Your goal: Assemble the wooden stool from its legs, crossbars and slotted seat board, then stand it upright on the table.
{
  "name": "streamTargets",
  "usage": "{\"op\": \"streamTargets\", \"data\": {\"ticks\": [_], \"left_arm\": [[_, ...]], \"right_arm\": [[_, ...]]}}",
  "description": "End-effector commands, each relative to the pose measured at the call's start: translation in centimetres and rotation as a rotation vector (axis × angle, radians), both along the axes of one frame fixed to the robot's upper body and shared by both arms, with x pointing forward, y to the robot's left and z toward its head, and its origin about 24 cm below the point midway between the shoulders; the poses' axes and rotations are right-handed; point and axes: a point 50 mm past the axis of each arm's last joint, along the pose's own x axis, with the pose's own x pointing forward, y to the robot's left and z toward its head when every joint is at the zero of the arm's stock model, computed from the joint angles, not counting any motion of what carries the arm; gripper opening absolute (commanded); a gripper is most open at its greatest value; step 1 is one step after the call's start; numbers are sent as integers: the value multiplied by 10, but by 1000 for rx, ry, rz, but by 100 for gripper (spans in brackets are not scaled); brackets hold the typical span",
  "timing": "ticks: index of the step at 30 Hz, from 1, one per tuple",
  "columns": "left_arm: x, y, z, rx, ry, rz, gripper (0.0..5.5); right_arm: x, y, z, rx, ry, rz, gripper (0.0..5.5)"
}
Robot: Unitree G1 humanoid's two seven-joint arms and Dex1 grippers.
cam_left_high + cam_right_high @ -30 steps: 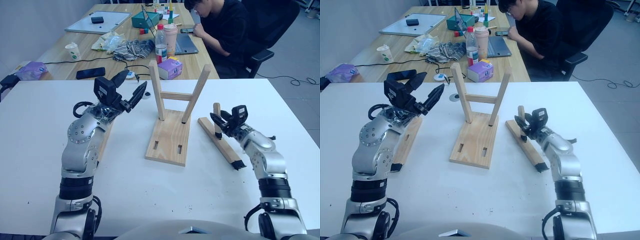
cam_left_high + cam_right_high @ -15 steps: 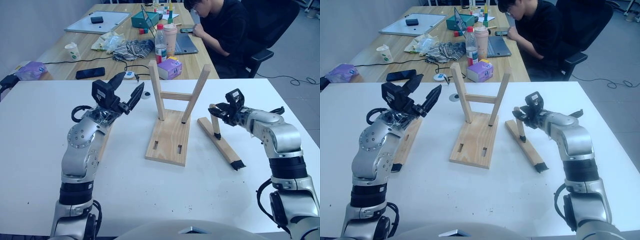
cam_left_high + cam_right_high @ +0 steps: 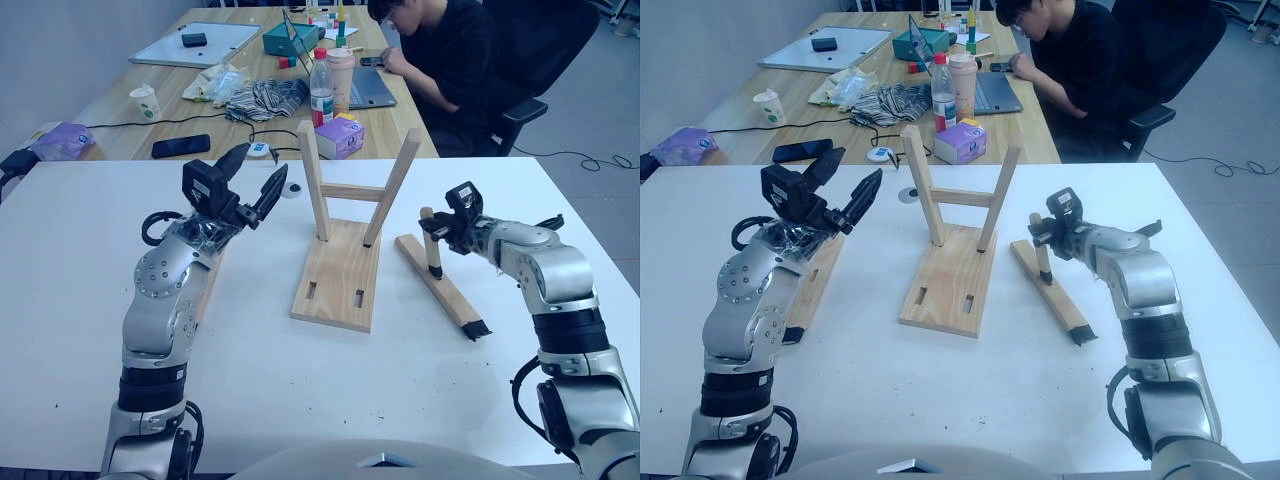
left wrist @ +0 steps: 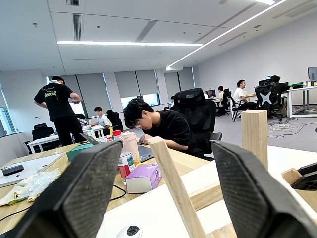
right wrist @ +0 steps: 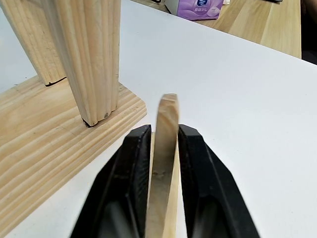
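Head stereo above stool (image 3: 340,275), wrist cams close

Left hand (image 3: 263,162) raised, splayed; right hand (image 3: 435,232) pinching.

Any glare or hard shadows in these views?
Eye views: even overhead light, faint shadows on the white table, no glare. Left wrist view: ceiling light strips burn bright; left gripper's fingers backlit, dark. Right wrist view: wooden piece evenly lit between the right gripper's black fingers.

White table (image 3: 300,400), slotted seat board (image 3: 338,285), right leg piece (image 3: 445,290), left leg piece (image 3: 816,272)
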Motion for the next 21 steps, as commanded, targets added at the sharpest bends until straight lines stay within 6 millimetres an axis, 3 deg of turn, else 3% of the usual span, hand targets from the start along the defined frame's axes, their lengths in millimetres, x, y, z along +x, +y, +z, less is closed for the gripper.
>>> {"op": "streamTargets", "data": {"ticks": [1,5,10,17,21], "left_arm": [[0,1,0,5,0,9,329],[0,1,0,3,-1,9,329],[0,1,-1,-3,3,10,329],[3,3,0,-4,8,6,329],[5,4,1,-2,9,7,329]], "right_arm": [[4,1,5,-13,-11,-3,41],[5,0,7,34,-34,-27,41],[12,-5,1,265,-153,-128,41],[-25,-38,-53,415,-212,-285,41],[-48,-37,-71,451,-273,-294,41]]}}
